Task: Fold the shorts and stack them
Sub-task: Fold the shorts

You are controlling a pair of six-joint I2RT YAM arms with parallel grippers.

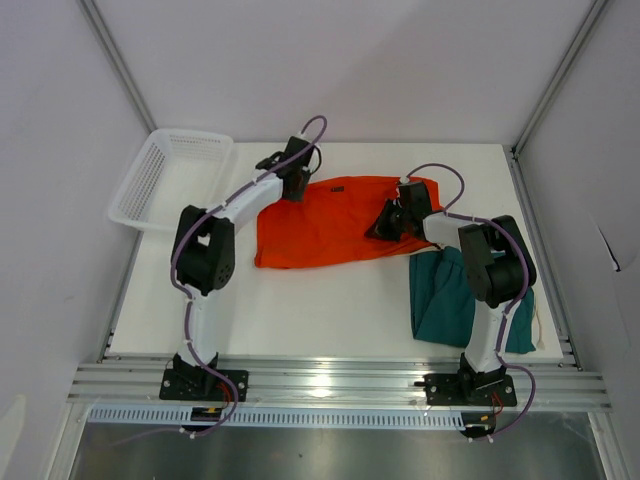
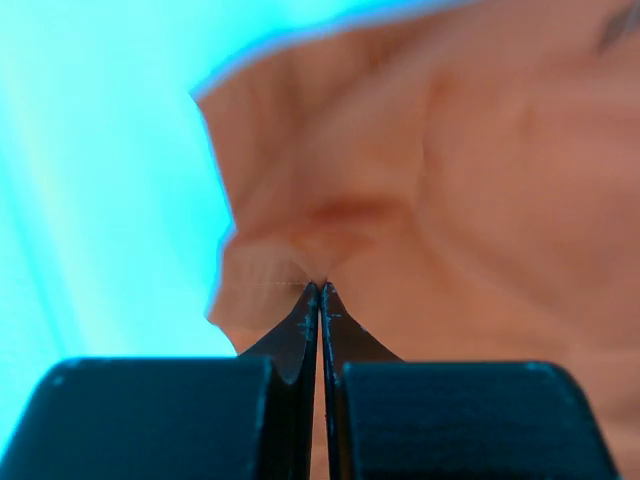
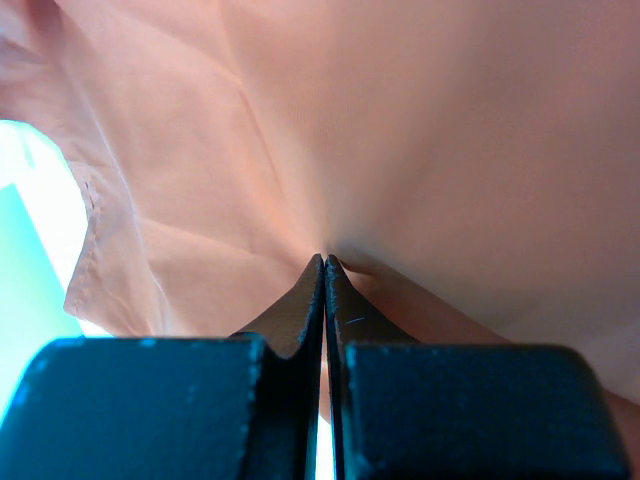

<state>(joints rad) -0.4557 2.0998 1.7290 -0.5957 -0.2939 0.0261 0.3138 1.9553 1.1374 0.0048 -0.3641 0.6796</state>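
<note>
The job looks early. The orange shorts lie flat at the middle far part of the tabletop, already folded once into a long strip. The left tool is clenched on their far-left corner and the right tool is clenched on the cloth right of their middle. The teal shorts sit bunched near right, partly under the right arm, and nothing is stacked. Count: two pairs of shorts, two tools, and one white basket far left.
</note>
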